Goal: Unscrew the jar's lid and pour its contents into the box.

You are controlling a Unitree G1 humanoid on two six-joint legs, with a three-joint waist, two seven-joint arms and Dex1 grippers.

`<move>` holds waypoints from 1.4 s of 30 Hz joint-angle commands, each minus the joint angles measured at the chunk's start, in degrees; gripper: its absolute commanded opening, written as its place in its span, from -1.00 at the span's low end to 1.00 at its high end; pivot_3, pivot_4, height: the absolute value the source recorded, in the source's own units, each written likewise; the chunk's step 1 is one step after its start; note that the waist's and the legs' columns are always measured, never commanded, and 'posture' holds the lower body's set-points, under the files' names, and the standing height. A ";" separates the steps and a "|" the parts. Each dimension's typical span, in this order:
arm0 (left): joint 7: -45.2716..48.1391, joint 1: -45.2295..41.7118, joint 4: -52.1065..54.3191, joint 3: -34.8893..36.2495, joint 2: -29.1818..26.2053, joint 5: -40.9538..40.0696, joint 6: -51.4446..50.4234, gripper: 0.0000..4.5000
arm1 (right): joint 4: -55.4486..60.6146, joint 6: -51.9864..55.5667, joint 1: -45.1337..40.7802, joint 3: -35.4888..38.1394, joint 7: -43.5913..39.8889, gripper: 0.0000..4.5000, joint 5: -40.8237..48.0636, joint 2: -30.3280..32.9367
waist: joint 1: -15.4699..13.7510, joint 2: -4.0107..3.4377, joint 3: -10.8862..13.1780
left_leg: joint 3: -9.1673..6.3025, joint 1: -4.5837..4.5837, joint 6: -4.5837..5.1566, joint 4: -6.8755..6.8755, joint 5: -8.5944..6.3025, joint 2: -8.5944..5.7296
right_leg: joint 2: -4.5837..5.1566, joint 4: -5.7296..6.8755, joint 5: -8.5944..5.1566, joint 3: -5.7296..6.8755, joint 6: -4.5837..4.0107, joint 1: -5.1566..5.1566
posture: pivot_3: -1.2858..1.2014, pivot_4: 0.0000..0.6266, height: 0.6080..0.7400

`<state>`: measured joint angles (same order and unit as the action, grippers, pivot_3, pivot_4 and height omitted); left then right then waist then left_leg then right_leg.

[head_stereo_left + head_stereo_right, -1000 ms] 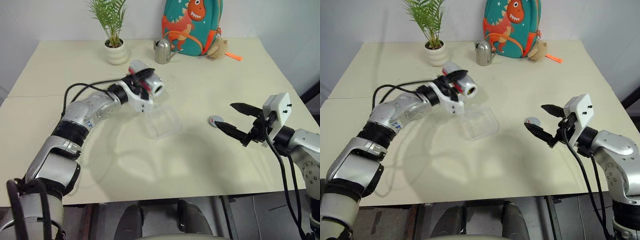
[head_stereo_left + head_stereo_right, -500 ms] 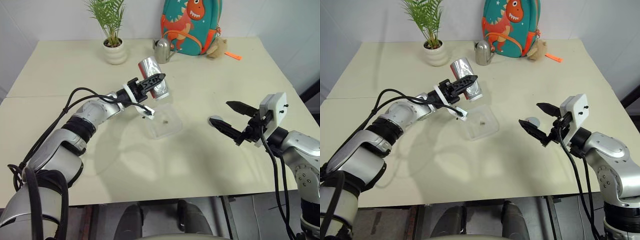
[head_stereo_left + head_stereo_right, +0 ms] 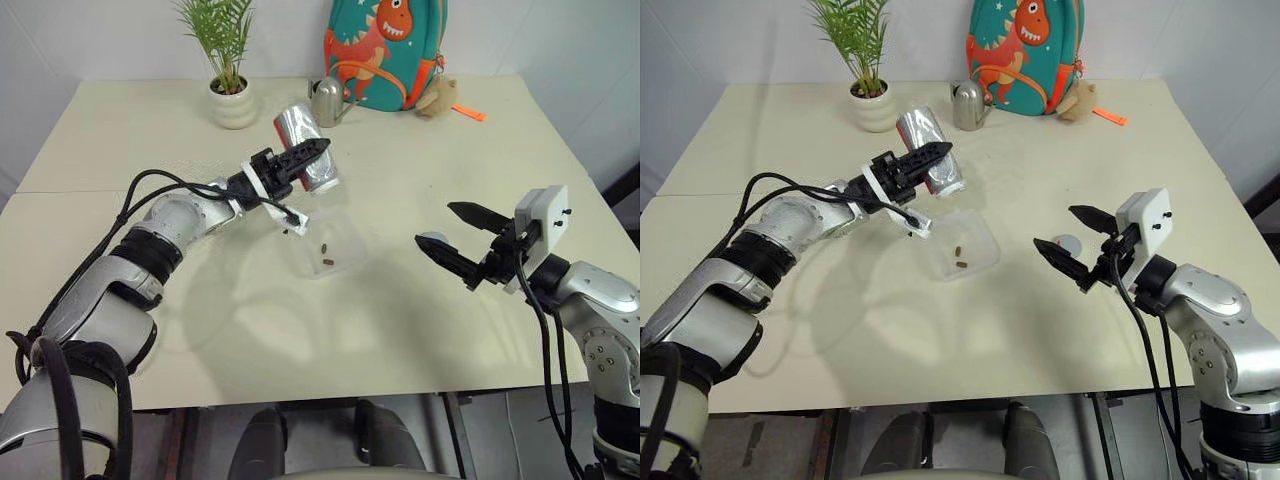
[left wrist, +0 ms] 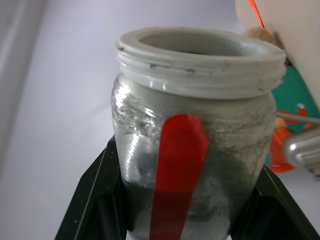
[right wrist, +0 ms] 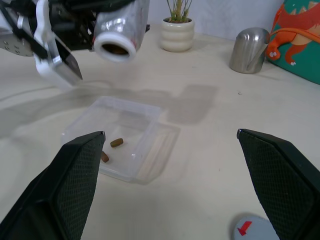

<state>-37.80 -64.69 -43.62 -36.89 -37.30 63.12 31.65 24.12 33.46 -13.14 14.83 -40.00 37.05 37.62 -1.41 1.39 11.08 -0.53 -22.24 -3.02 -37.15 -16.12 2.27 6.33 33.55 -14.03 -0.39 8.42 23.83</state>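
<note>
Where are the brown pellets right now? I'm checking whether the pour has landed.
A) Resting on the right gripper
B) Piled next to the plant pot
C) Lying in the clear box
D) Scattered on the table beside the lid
C: two pellets lie on the floor of the box, below the tilted jar held in the left gripper, whose mouth faces down toward the box.
</note>
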 commanded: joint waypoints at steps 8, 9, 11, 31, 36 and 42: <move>53.37 14.73 5.36 32.34 2.15 -62.52 -18.00 -0.14 | -3.59 -5.17 -4.22 -4.27 -8.83 0.98 -1.85 2.24 | 1.18 -0.01 -0.01 | 0.15 0.11 0.01 -0.12 0.00 0.01 | 0.07 0.22 -0.04 -0.03 -0.07 0.00 | 0.03 -0.52 1.00; 54.09 15.64 6.28 35.87 2.05 -65.94 -25.11 -0.14 | -4.20 -5.80 -4.74 -4.88 -9.83 0.98 -2.30 2.31 | 1.29 -0.01 -0.01 | 0.13 0.09 0.02 -0.16 -0.01 0.01 | 0.07 0.23 -0.03 -0.03 -0.06 -0.01 | 0.03 -0.52 1.00; 55.87 18.42 10.46 42.29 2.11 -73.11 -35.54 -0.14 | -5.20 -7.12 -5.50 -5.98 -11.46 0.98 -3.22 2.48 | 1.48 -0.01 -0.01 | 0.09 0.10 0.02 -0.20 0.00 0.01 | 0.07 0.28 -0.02 -0.04 -0.04 -0.04 | 0.03 -0.52 1.00; 53.20 43.26 21.14 62.27 7.48 -81.05 -34.15 0.01 | -10.25 -13.97 -9.20 -11.09 -16.52 0.99 -7.44 0.33 | 1.47 0.16 -0.12 | 0.01 0.30 -0.05 -0.17 0.04 0.00 | 0.07 0.26 0.07 -0.01 -0.15 -0.20 | 0.03 -0.52 1.00; 52.86 45.07 21.98 62.38 6.49 -80.09 -33.81 0.70 | -10.65 -14.25 -9.48 -11.18 -16.83 1.00 -7.61 0.54 | 1.47 0.16 -0.12 | 0.01 0.30 -0.05 -0.16 0.04 0.01 | 0.07 0.27 0.07 -0.01 -0.15 -0.19 | 0.03 -0.52 1.00; 62.32 54.70 26.26 61.53 0.30 -78.77 -29.93 0.99 | -9.27 -13.75 -8.28 -10.34 -17.07 1.00 -6.89 0.95 | 2.15 0.17 -0.12 | 0.05 0.31 -0.05 -0.01 0.03 0.02 | 0.07 0.22 0.05 -0.01 -0.19 -0.13 | 0.03 -0.52 1.00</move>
<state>21.03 -11.54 -20.77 24.15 -35.24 -16.10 -0.47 13.18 20.15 -21.60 2.87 -56.75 29.15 38.08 0.74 1.56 10.95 -0.46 -21.93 -3.09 -37.12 -16.11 2.32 6.41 33.76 -14.01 -0.40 8.18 23.71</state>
